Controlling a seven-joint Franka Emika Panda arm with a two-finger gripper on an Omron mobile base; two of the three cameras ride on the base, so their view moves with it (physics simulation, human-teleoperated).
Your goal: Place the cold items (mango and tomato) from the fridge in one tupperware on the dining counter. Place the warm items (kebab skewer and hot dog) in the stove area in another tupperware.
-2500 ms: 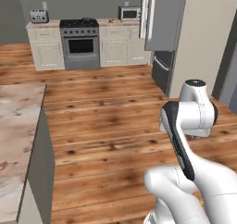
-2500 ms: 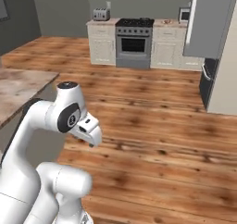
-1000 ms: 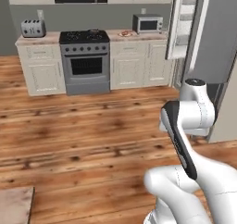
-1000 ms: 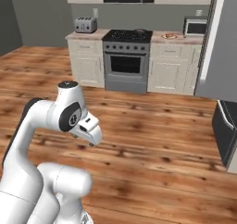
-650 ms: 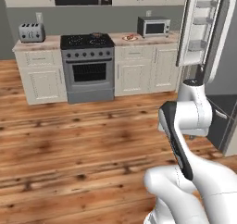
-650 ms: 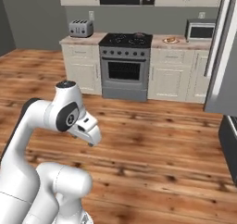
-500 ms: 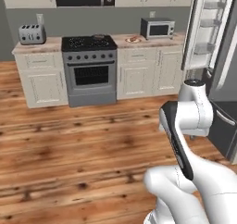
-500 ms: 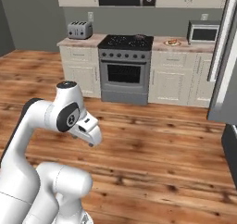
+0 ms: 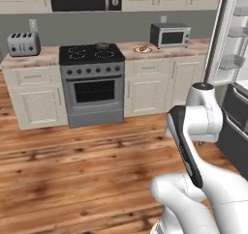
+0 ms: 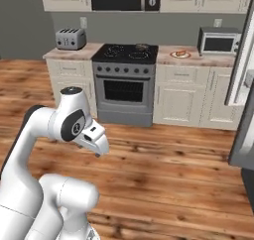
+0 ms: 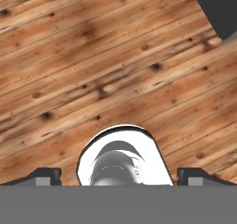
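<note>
The stove area (image 9: 92, 78) stands ahead across the wooden floor, steel-grey between cream cabinets. On the marbled top to its right a small plate carries an orange-red thing, likely the hot dog (image 9: 142, 48) (image 10: 181, 52). A small dark item (image 9: 102, 46) lies on a back burner, too small to name. The fridge (image 9: 227, 39) is at the right edge with its door open. My gripper (image 11: 121, 176) (image 10: 101, 148) hangs open and empty over the floor, pointing down. Mango, tomato, kebab skewer, tupperware and dining counter are out of view.
A toaster (image 9: 23, 43) sits on the left counter and a microwave (image 9: 169, 35) on the right one. The dark lower part of the fridge (image 9: 237, 131) stands close beside my arm. Bare wooden floor (image 9: 72, 170) lies between me and the stove.
The base has driven, so the whole scene shifted: the stove is closer and more central, and the fridge sits at the right edge. My arm keeps the same folded pose, gripper still open.
</note>
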